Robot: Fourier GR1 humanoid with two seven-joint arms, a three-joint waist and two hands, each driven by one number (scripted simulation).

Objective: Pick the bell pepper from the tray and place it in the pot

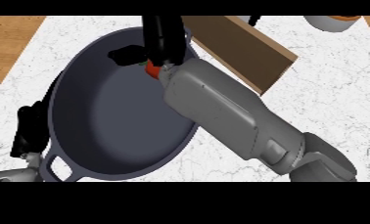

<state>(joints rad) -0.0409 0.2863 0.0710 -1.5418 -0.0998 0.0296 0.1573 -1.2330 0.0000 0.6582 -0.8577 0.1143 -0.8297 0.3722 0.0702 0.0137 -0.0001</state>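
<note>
Holding: right hand [160,39] is over the far part of the pot [108,120], fingers and thumb curled round the bell pepper [152,69]
Pepper: only a small red-orange bit peeks out just below the black fingers, right where the hand meets the grey forearm; a speck of green shows beside it. The rest is hidden by the hand
Pepper vs pot: it sits inside the pot's outline, near the far rim. Can't tell if it's touching the pot's floor or hanging above it
Thumb: sticks out to the left of the pepper, over the pot's inner wall
Right forearm: comes in from the lower right corner and crosses the pot's right rim diagonally
Pot: big dark grey-blue one with a loop handle at its near-left end, sitting on the white marble counter [332,96], left of centre
Tray: brown wooden tray [245,52] lies just right of the pot toward the counter's far edge, partly behind the forearm
Left hand [27,130]: low at the left edge, touching or just beside the pot's left rim, fingers look straight and pointing up
</note>
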